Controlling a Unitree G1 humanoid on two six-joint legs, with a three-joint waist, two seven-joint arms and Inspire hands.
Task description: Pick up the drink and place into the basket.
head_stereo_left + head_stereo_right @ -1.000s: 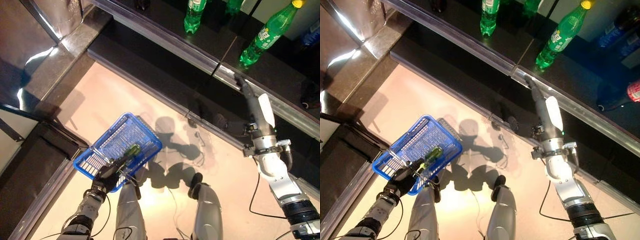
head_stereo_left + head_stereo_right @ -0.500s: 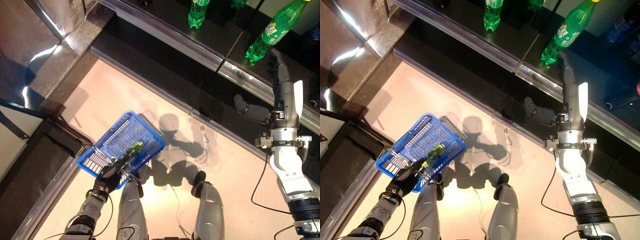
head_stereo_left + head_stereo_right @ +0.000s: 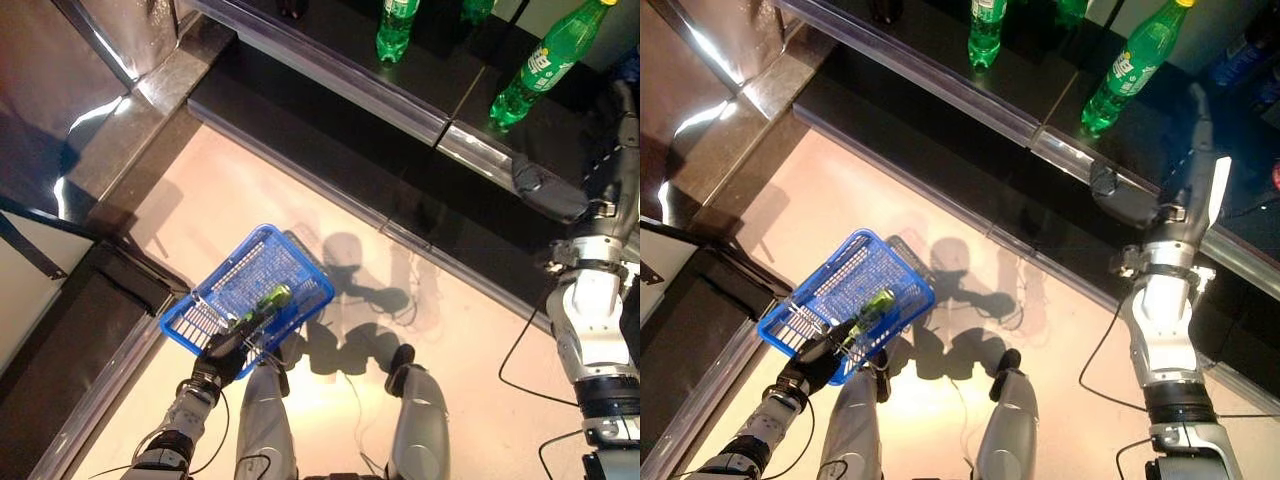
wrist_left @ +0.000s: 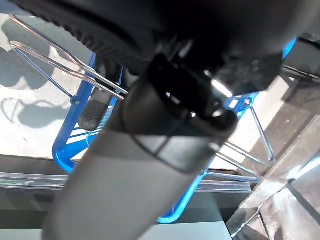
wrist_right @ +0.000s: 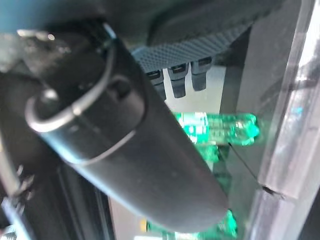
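Bottles of green drink stand on a dark shelf across the top of the frame: one [image 3: 1137, 65] leaning at upper right with a yellow cap, a second [image 3: 986, 32] upright at top centre, and part of a third [image 3: 1072, 10] cut off by the top edge. A fourth green bottle [image 3: 263, 304] lies on its side inside the one blue basket [image 3: 236, 279], which hangs low and left of centre above the pale floor [image 3: 460, 330]. The left hand [image 3: 224, 354], coming in from the lower left, has its dark fingers curled round the basket's wire handles [image 4: 55, 60] and carries it; the left wrist view shows two thin metal handle loops passing under the hand's bulk, with blue rim [image 4: 67, 145] beyond. The right hand [image 3: 1188, 160] is raised at the right side of the frame, its fingers straight and pointing up toward the shelf, its thumb [image 3: 1125, 198] spread wide to the left, holding nothing. It is near the yellow-capped bottle but apart from it. In the right wrist view the tips of the fingers [image 5: 180, 82] show relaxed past the thumb, with a green bottle [image 5: 220, 129] glowing beyond them, untouched. At far right, on the shelf, bits of a blue item [image 3: 1240, 50] and a red one [image 3: 1274, 176] show at the frame's edge, too little to identify.
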